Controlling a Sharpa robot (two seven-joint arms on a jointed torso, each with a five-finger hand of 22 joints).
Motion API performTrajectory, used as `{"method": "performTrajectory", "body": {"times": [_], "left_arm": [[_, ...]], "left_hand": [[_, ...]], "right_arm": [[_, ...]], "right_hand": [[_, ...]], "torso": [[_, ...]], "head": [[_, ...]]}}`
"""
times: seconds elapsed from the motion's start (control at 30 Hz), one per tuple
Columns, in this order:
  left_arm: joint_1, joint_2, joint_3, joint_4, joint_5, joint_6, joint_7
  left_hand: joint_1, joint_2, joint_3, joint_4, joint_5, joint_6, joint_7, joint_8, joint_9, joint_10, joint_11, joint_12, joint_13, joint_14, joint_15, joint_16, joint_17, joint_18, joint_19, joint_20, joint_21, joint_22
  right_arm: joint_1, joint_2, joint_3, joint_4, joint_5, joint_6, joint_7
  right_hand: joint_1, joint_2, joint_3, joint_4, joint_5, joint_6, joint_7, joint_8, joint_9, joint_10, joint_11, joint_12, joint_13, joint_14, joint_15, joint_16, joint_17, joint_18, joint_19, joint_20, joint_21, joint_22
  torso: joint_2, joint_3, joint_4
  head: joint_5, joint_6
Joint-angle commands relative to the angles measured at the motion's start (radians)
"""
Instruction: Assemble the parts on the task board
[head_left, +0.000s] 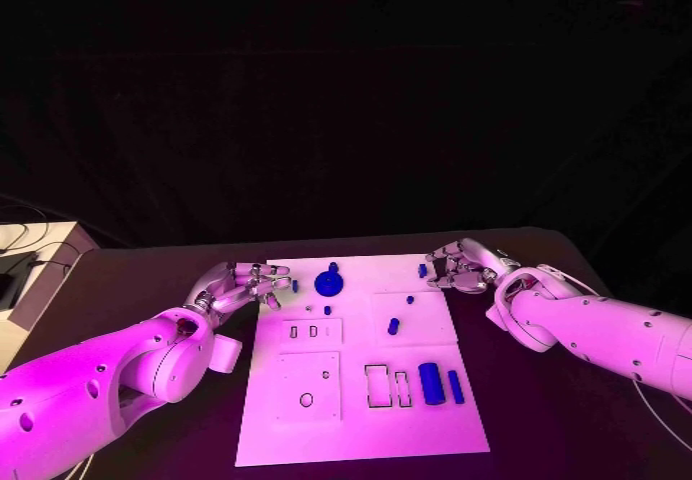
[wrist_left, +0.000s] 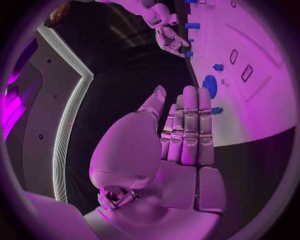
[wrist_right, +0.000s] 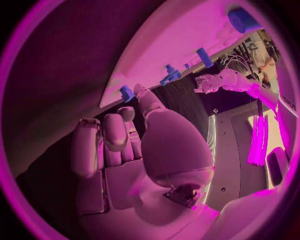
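The relation that matters is at the board's (head_left: 361, 420) far corners, where each hand waits beside a small blue part. The right hand (head_left: 464, 266) sits at the far right corner with a small peg (head_left: 423, 270) just inside its fingertips, on the board side; its fingers look curled, but I cannot tell whether they pinch anything. In the right wrist view that peg (wrist_right: 127, 93) lies just beyond the fingers (wrist_right: 112, 135) at the board's edge. The left hand (head_left: 248, 284) hovers off the far left edge, fingers straight and together, holding nothing. A second small peg (head_left: 296, 285) stands just beside its fingertips, towards the board's middle, and the round disc (head_left: 330, 283) lies a little further in. The long cylinder (head_left: 430, 383) and thinner bar (head_left: 456, 387) lie side by side near the right front, long axes running away from the robot, nearer the right arm
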Motion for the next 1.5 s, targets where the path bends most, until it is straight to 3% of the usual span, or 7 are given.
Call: {"method": "performTrajectory", "body": {"times": [0.03,0.37,0.63,1.1,1.5], "left_arm": [[-0.001,-0.001,0.001,0.005,-0.01,0.024,0.013],[-0.002,-0.006,0.001,0.007,-0.01,0.025,0.012],[-0.001,-0.01,0.001,0.008,-0.01,0.024,0.011],[-0.001,-0.015,0.001,0.009,-0.01,0.023,0.007],[-0.001,-0.015,0.001,0.009,-0.01,0.023,0.006]], "left_hand": [[-0.002,0.011,-0.003,-0.002,-0.001,-0.009,0.001,0.002,0.001,-0.017,0.002,-0.002,-0.001,-0.008,0.004,0.013,0.005,-0.009,-0.011,-0.001,0.009,0.006],[-0.004,0.011,-0.004,-0.003,-0.002,-0.009,0.001,0.002,0.001,-0.022,0.004,-0.001,-0.002,-0.013,0.005,0.023,0.005,-0.006,-0.017,0.002,0.017,0.012],[-0.005,0.011,-0.005,-0.003,-0.002,-0.01,0.002,0.002,0.001,-0.027,0.005,-0.002,-0.002,-0.017,0.006,0.029,0.001,-0.004,-0.022,0.005,0.022,0.015],[-0.005,0.012,-0.004,-0.002,-0.002,-0.009,0.002,0.003,0.001,-0.03,0.006,-0.002,-0.002,-0.02,0.007,0.032,-0.003,-0.003,-0.024,0.006,0.023,0.016],[-0.005,0.012,-0.003,-0.002,-0.002,-0.009,0.002,0.003,0.001,-0.03,0.006,-0.002,-0.002,-0.021,0.007,0.033,-0.005,-0.002,-0.025,0.007,0.024,0.016]], "right_arm": [[-0.002,0.011,0.0,-0.015,-0.045,0.045,-0.026],[-0.002,0.034,0.0,-0.033,-0.05,0.036,-0.031],[-0.001,0.045,0.001,-0.045,-0.045,0.053,-0.036],[0.002,0.055,0.001,-0.07,-0.033,0.048,-0.039],[0.006,0.067,0.001,-0.073,-0.031,0.072,-0.028]], "right_hand": [[0.01,0.0,0.001,-0.001,-0.002,0.001,0.008,0.002,0.0,-0.007,-0.001,-0.004,0.0,0.0,-0.002,-0.005,0.001,-0.004,0.076,-0.007,-0.003,0.202],[0.007,0.001,0.002,0.005,0.006,-0.003,0.008,0.002,0.0,-0.007,-0.001,-0.001,0.001,0.001,-0.002,-0.003,0.006,-0.005,0.077,-0.006,0.0,0.203],[0.005,0.005,0.003,0.01,0.004,-0.002,0.008,0.002,0.0,-0.005,-0.001,0.002,0.001,0.002,-0.002,-0.001,0.009,-0.005,0.077,-0.006,0.002,0.203],[0.002,0.038,0.014,0.012,-0.003,0.0,0.01,0.002,-0.001,-0.009,-0.001,0.002,0.001,0.002,-0.002,0.0,0.013,-0.005,0.077,-0.006,0.004,0.204],[0.002,0.045,0.019,-0.002,-0.009,0.004,0.01,0.002,0.0,-0.006,-0.001,0.008,0.005,0.003,-0.002,0.003,0.02,-0.007,0.078,-0.006,0.013,0.206]], "torso": [[0.0,-0.001,-0.0007],[-0.001,-0.0006,0.0011],[-0.001,-0.0001,-0.0014],[-0.001,0.0006,0.0004],[0.001,0.0014,-0.001]], "head": [[0.0,-0.003],[0.002,-0.007],[0.006,-0.01],[0.002,-0.009],[0.005,-0.011]]}}
